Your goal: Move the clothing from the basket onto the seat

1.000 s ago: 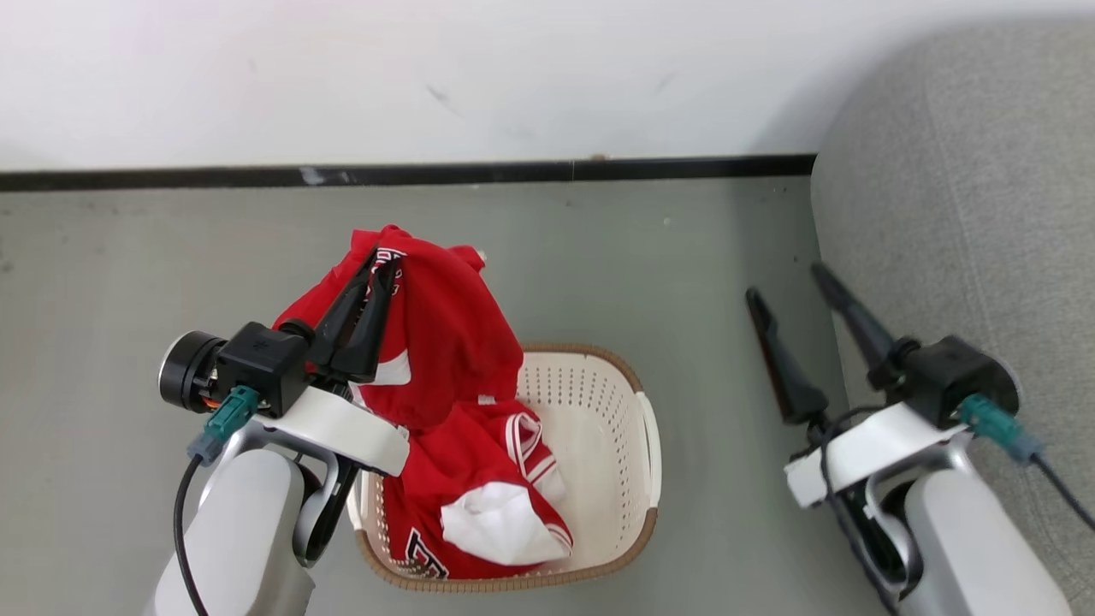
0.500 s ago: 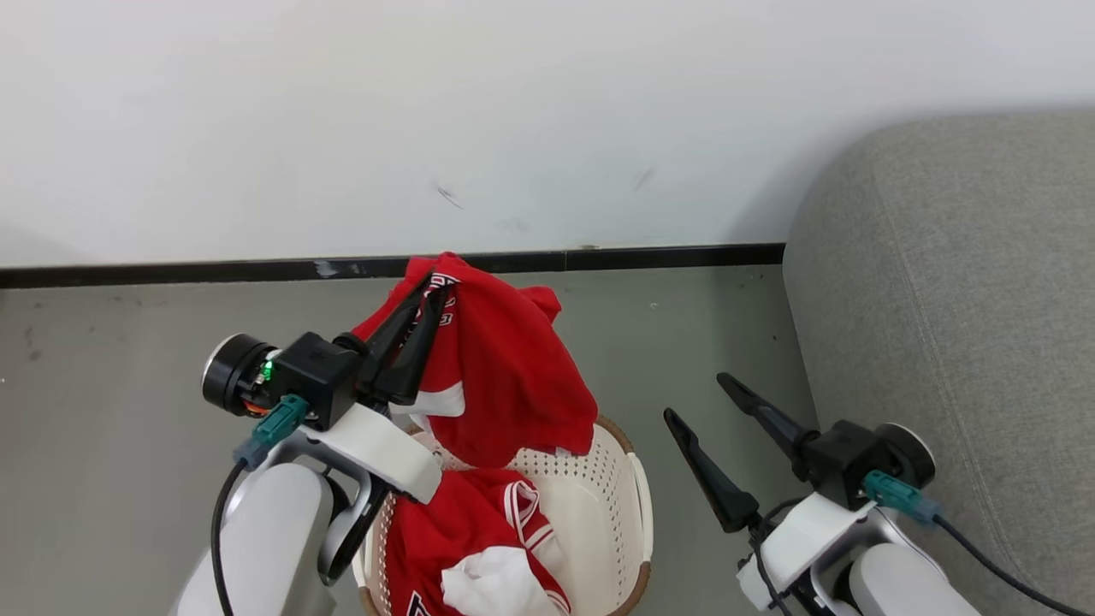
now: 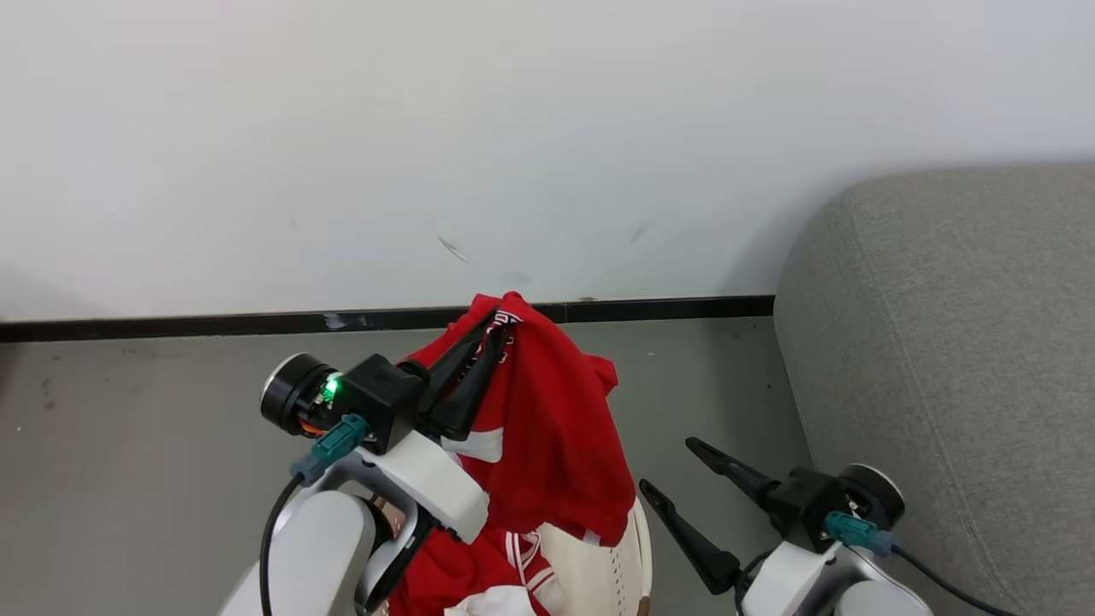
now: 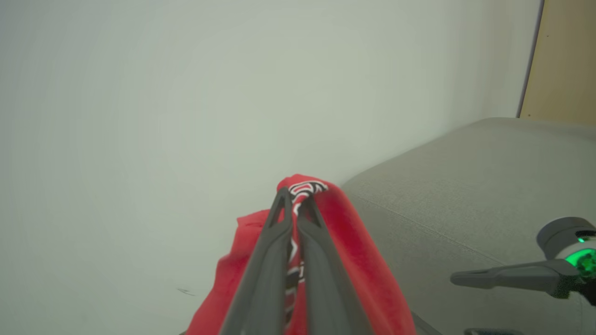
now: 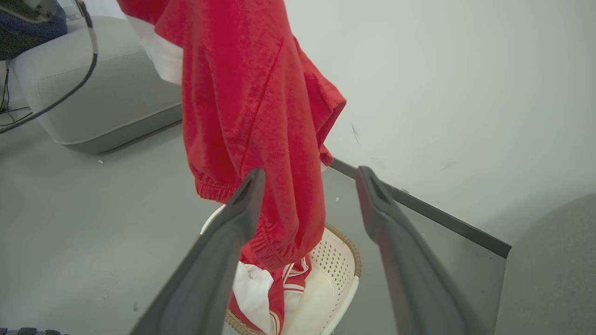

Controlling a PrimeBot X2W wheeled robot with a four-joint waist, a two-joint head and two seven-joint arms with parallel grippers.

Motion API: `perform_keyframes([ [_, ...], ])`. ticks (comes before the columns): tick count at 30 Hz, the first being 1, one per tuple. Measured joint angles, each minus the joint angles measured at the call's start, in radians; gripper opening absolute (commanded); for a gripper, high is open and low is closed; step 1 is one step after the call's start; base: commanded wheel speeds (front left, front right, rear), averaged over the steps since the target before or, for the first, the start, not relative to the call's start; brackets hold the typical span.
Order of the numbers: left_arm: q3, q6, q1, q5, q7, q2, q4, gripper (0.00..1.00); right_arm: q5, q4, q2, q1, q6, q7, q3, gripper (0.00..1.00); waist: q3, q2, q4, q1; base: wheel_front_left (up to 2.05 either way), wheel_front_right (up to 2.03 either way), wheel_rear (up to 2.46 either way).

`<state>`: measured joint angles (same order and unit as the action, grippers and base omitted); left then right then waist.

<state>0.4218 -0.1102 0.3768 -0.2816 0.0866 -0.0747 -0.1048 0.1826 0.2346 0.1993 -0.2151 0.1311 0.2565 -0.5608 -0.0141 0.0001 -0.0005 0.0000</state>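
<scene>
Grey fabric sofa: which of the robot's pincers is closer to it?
Right. The open right pincer hangs beside the grey fabric sofa, not touching; the left pincer, shut on a bright red garment, is farther off.

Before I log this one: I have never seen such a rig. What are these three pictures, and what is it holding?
It is a wheeled robot with two arms, each ending in a two-fingered gripper. One picture looks down from its head; the other two look along each wrist's fingers. The left gripper is shut on a red garment, which hangs over the basket on the floor. More red-and-white clothing lies in the basket. The right gripper is open and holds nothing. The grey sofa stands to the robot's right.
</scene>
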Motion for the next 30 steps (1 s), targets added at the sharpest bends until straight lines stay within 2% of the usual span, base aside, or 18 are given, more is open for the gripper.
perform_keyframes([
  [12, 0.048, -0.007, -0.020, -0.026, -0.063, 0.007, 0.063, 0.00, 0.038, 0.082, 0.021, -0.092, 0.000, -0.010, -0.135, 1.00, 0.023, 0.0000, 0.030, 0.0000, 0.00, 0.00, 0.00],
  [19, 0.072, -0.007, -0.020, -0.028, -0.087, 0.010, 0.092, 0.00, 0.066, 0.145, 0.004, -0.155, 0.000, -0.012, -0.231, 1.00, 0.023, -0.0001, 0.057, 0.0000, 0.00, 0.00, 0.00],
  [28, 0.089, -0.007, -0.020, -0.040, -0.112, 0.012, 0.117, 0.00, 0.071, 0.226, -0.025, -0.237, 0.000, -0.011, -0.292, 1.00, 0.020, 0.0000, 0.089, 0.0000, 0.00, 0.00, 0.00],
  [29, 0.090, -0.007, -0.020, -0.044, -0.113, 0.012, 0.119, 0.00, 0.071, 0.236, -0.031, -0.243, 0.000, -0.010, -0.296, 0.91, 0.019, 0.0000, 0.092, 0.0000, 0.00, 0.00, 0.00],
  [30, 0.090, -0.007, -0.020, -0.044, -0.113, 0.012, 0.121, 0.00, 0.071, 0.244, -0.037, -0.248, 0.000, -0.010, -0.301, 0.69, 0.019, 0.0000, 0.094, 0.0001, 0.00, 0.00, 0.00],
])
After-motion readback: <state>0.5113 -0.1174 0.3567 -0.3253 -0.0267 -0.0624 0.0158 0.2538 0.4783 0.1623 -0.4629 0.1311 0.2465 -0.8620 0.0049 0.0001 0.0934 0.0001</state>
